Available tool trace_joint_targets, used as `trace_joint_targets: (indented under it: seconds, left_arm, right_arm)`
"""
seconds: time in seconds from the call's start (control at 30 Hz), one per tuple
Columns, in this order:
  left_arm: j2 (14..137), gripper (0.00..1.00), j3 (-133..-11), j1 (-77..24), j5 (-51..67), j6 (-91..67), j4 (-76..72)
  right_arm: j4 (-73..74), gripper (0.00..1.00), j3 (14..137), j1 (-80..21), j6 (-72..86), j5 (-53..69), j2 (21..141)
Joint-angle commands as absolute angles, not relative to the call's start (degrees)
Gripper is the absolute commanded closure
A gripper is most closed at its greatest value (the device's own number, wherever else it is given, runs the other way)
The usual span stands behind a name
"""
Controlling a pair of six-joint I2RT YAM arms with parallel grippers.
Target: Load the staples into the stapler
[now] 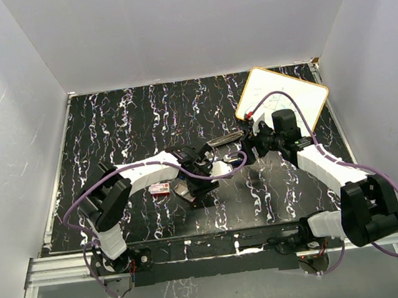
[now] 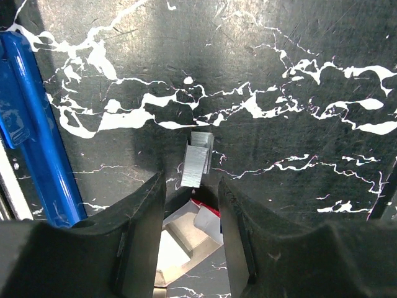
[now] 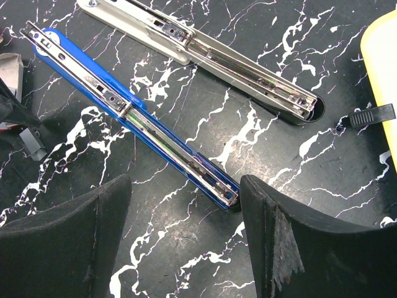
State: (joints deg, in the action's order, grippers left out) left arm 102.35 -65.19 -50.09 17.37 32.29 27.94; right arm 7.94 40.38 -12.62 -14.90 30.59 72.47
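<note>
The blue stapler lies folded open on the black marbled table, with a separate grey stapler (image 3: 205,49), also folded open, beside it. It also shows as a blue bar (image 2: 31,124) at the left. A silver strip of staples (image 2: 197,160) lies on the table just past my left gripper (image 2: 192,186), whose jaws stand apart with nothing between the pads. Under them sits the tan inner tray (image 2: 186,239). The red staple box (image 1: 160,189) lies left of it. My right gripper (image 3: 185,192) hangs open over the blue stapler's end, touching nothing.
A yellow-rimmed whiteboard (image 1: 282,100) lies at the back right, its edge (image 3: 384,74) close to the grey stapler, with a small black clip (image 3: 372,115) beside it. White walls enclose the table on three sides.
</note>
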Motion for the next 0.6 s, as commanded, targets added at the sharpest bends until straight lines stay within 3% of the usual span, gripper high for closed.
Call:
trace_joint_targets:
  seconds: [0.0, 0.57]
  left_arm:
    - [100.6, 0.62, -64.2, -50.1, 18.6, 35.4, 29.2]
    - [102.2, 0.77, -63.0, -50.1, 17.6, 37.2, 27.3]
  right_arm:
    - [5.9, 0.27, 42.9, -12.3, -15.0, 31.8, 72.3]
    - [6.0, 0.27, 43.0, -12.3, -15.2, 31.7, 72.6]
